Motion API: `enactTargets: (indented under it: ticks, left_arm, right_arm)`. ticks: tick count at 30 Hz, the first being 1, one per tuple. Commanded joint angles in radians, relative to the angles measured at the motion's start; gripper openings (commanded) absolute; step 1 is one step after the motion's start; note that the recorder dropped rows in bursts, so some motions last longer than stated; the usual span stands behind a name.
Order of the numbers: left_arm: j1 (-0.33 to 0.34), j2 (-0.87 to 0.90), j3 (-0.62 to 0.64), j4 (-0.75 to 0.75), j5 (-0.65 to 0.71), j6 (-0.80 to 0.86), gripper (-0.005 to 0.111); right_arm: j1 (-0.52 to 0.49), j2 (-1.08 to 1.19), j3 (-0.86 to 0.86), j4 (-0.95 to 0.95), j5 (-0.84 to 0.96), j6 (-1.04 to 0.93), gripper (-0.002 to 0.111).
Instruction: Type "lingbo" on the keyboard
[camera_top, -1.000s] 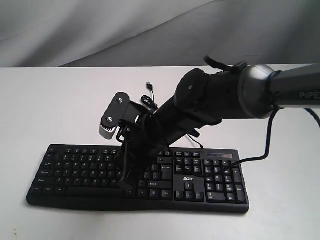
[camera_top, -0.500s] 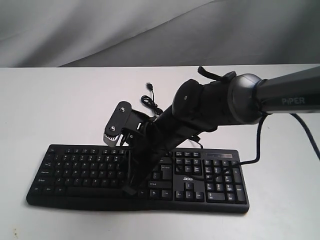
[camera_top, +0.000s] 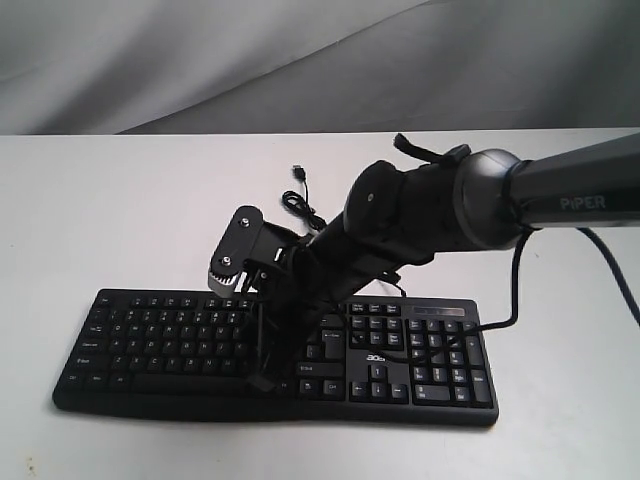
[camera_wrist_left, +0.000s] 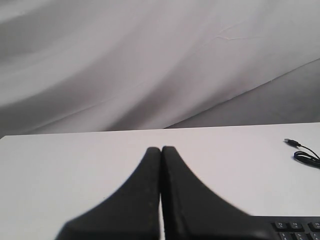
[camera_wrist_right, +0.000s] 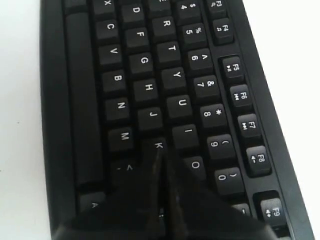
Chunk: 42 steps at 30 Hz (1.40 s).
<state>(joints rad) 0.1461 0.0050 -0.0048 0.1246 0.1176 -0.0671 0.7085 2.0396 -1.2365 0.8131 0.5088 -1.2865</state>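
Right wrist view showed my right gripper (camera_wrist_right: 161, 161) closed to one narrow tip, I judge for striking single keys, poised beside the K key (camera_wrist_right: 158, 145) on the keyboard (camera_wrist_right: 145, 90), which lay flat on the desk (camera_wrist_right: 20, 100).

The left gripper (camera_wrist_left: 160, 150) had its two black fingers pressed flat together, tips meeting above a white table (camera_wrist_left: 75, 170). A grey draped backdrop (camera_wrist_left: 125, 60) hung beyond the table's far edge. A corner of the keyboard (camera_wrist_left: 295, 227) showed beside the fingers, and a thin black cable (camera_wrist_left: 302, 152) with its plug lay loose on the table beyond it.
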Motion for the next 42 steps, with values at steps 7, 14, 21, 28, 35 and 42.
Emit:
enactTargets:
  ticks: [7,14,21,28,35,42]
  left_arm:
    - [-0.007,-0.005,0.005,0.000,-0.009,-0.002,0.001]
    - [-0.007,-0.005,0.005,0.000,-0.009,-0.002,0.001]
    - [-0.007,-0.005,0.005,0.000,-0.009,-0.002,0.001]
    - [-0.007,-0.005,0.005,0.000,-0.009,-0.002,0.001]
    - [-0.007,-0.005,0.005,0.000,-0.009,-0.002,0.001]
    - [-0.007,-0.005,0.005,0.000,-0.009,-0.002,0.001]
  right_arm:
    - [0.000,0.014,-0.006,-0.003,-0.011,-0.024,0.000]
    - [0.000,0.027,-0.006,0.020,-0.011,-0.052,0.000]
    - [0.000,0.027,-0.006,0.022,-0.011,-0.055,0.000]
    - [0.000,0.037,-0.010,0.018,-0.018,-0.058,0.000]
    - [0.011,0.016,-0.029,0.049,-0.036,-0.081,0.000]
    - [0.017,0.062,-0.097,0.054,-0.028,-0.081,0.000]
